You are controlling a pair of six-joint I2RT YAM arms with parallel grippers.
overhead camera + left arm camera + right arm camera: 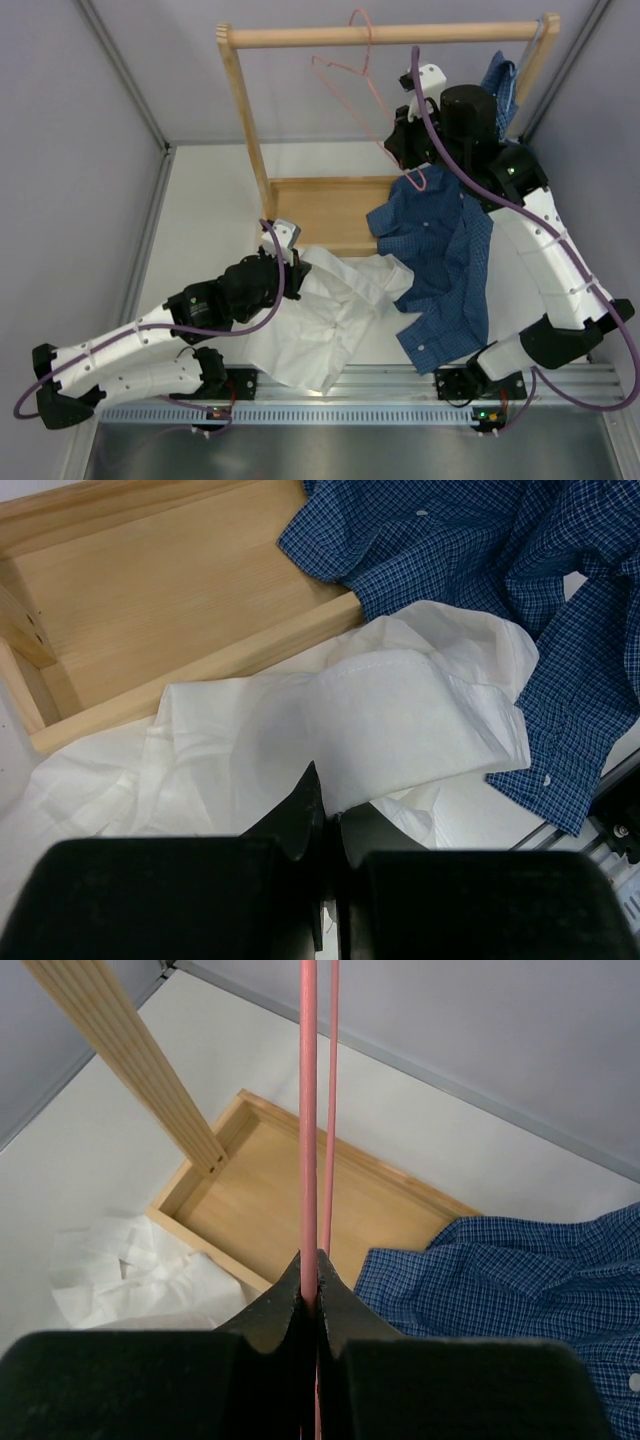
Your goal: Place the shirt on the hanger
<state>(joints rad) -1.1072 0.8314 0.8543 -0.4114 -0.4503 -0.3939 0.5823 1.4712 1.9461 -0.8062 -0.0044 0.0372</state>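
The white shirt (320, 320) lies crumpled on the table in front of the wooden rack base. My left gripper (298, 262) holds up its upper left edge. In the left wrist view the left gripper (332, 805) is shut on a fold of the white shirt (380, 720). The pink hanger (350, 75) hangs by its hook from the wooden rail (300, 37). My right gripper (408, 125) holds its right side. In the right wrist view the right gripper (317, 1270) is shut on the pink hanger wire (309, 1110).
A blue checked shirt (440, 270) droops from the rail's right end onto the table, beside the white shirt. It also shows in the left wrist view (480, 550) and the right wrist view (520, 1270). The wooden rack base (310, 210) and left post (245, 120) stand behind.
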